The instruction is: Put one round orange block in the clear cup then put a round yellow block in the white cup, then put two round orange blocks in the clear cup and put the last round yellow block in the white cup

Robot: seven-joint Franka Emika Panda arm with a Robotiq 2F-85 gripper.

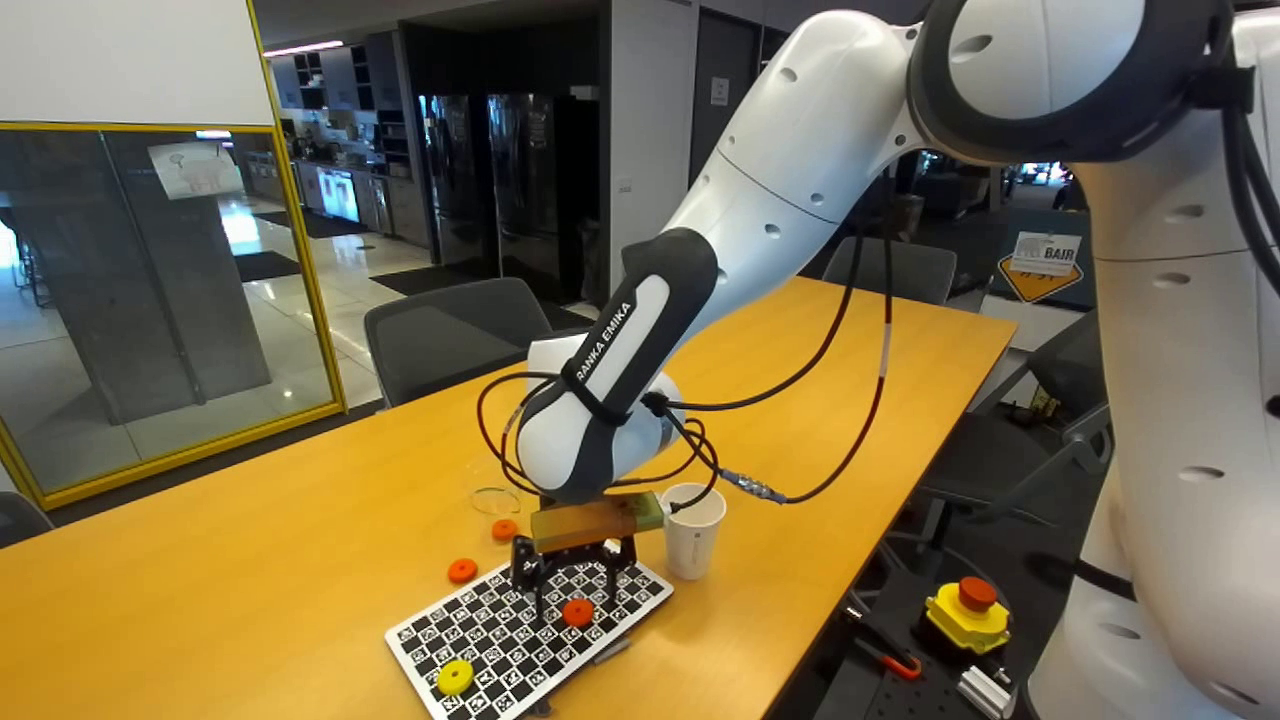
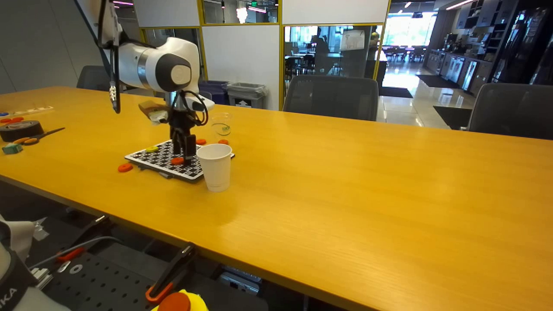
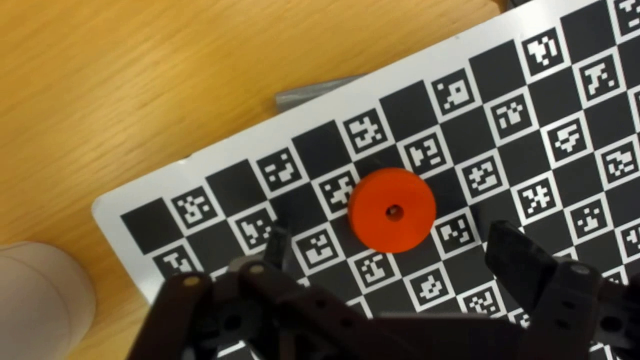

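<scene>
Hanging over the checkered board [image 3: 475,135] with the pincer [image 3: 391,242] apart, empty; could, by closing off-centre, flick away the round orange block [image 3: 392,210] on that board; could clip the white cup [image 2: 216,170] beside the board if swung low.

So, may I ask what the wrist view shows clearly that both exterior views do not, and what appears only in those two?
Only the wrist view shows in sharp detail the centre hole of the orange block under the open gripper, and the small white patterns on the checkered board.

Only the exterior views show the clear cup, the yellow block, further orange blocks and the robot arm.

All share that orange block, the board, the gripper's fingers, the table and the white cup, cut off in the wrist view.
</scene>
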